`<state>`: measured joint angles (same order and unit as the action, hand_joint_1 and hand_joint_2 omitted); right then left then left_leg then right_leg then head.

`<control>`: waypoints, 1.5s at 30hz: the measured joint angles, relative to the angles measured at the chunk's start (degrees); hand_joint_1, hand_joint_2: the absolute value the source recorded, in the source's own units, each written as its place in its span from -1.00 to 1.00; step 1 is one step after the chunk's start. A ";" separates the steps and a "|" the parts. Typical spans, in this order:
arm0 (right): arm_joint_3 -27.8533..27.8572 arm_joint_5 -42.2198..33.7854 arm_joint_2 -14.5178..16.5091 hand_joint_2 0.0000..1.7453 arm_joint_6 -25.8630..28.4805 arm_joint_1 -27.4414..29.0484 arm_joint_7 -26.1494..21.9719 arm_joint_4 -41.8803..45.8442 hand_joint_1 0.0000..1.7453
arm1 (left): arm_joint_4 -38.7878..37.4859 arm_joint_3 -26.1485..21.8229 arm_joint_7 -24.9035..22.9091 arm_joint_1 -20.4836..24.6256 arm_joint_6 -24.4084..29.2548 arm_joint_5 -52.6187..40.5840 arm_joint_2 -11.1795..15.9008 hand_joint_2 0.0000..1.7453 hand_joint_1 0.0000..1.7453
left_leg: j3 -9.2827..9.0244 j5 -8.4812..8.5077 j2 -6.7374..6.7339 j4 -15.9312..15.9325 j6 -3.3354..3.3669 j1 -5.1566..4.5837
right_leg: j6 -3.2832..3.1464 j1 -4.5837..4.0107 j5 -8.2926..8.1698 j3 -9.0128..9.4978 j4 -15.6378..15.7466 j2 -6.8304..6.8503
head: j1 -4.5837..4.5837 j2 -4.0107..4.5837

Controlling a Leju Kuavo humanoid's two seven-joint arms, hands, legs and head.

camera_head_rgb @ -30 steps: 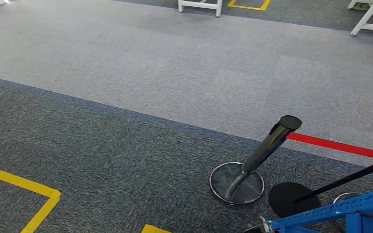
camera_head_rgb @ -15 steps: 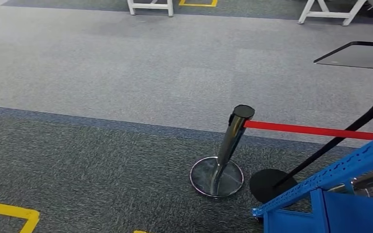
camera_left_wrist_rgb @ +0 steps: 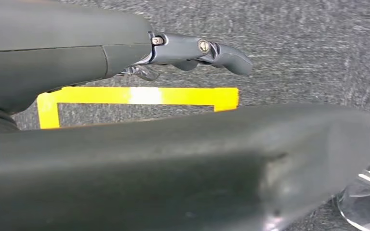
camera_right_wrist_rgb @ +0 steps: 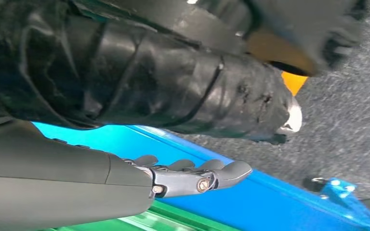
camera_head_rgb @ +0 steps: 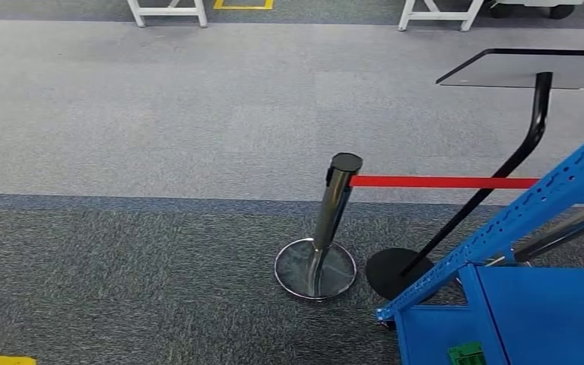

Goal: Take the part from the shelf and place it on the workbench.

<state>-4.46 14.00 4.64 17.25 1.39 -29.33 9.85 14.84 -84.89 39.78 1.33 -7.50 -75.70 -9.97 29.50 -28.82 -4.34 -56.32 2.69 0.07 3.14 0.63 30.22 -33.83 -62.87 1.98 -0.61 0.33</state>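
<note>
Now I am turning to the blue shelf (camera_head_rgb: 517, 319) at lower right of the head view; a green part (camera_head_rgb: 468, 353) peeks there (maybe the one). Left hand (camera_left_wrist_rgb: 192, 50) and right hand (camera_right_wrist_rgb: 192, 175) hang spread, holding nothing; I should keep clear of the barrier post (camera_head_rgb: 331, 220)

Grey carpet floor (camera_head_rgb: 160, 114) bears a chrome stanchion (camera_head_rgb: 317, 268) beside the blue shelf (camera_head_rgb: 532, 319).
</note>
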 joint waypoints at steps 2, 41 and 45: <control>0.00 -0.10 -0.04 -1.00 0.13 -0.21 0.13 -0.02 -1.00 | 0.00 -0.09 0.00 0.03 0.00 0.01 -0.07 -1.00 -1.00 | -0.15 -0.29 -0.89 -0.30 -0.57 -0.25 | -0.55 -0.21 -1.42 3.31 5.61 1.61 | 0.13 0.00; 1.85 -3.86 1.40 -1.00 -2.95 0.21 11.89 -1.04 -1.00 | 0.00 -1.25 0.09 -0.21 0.22 0.62 -0.32 -1.00 -1.00 | 5.79 -8.06 3.73 -14.89 -2.72 0.35 | -3.08 -0.18 -2.35 4.12 6.80 -2.66 | 0.81 0.00; 2.03 -4.17 1.48 -1.00 -3.13 0.21 12.26 -1.04 -1.00 | 0.00 -1.25 0.09 -0.33 0.24 0.62 -0.31 -1.00 -1.00 | 4.82 -3.14 4.88 -11.11 -2.39 0.46 | -2.98 -0.24 -2.27 4.16 6.35 -5.73 | 0.82 0.00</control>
<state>-2.43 9.84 6.11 14.11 1.60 -17.08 8.81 14.84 -86.14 39.87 1.00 -7.26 -75.08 -10.27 34.32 -31.96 0.55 -67.43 0.31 0.53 0.16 0.39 27.96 -29.68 -56.52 -3.75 0.21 0.33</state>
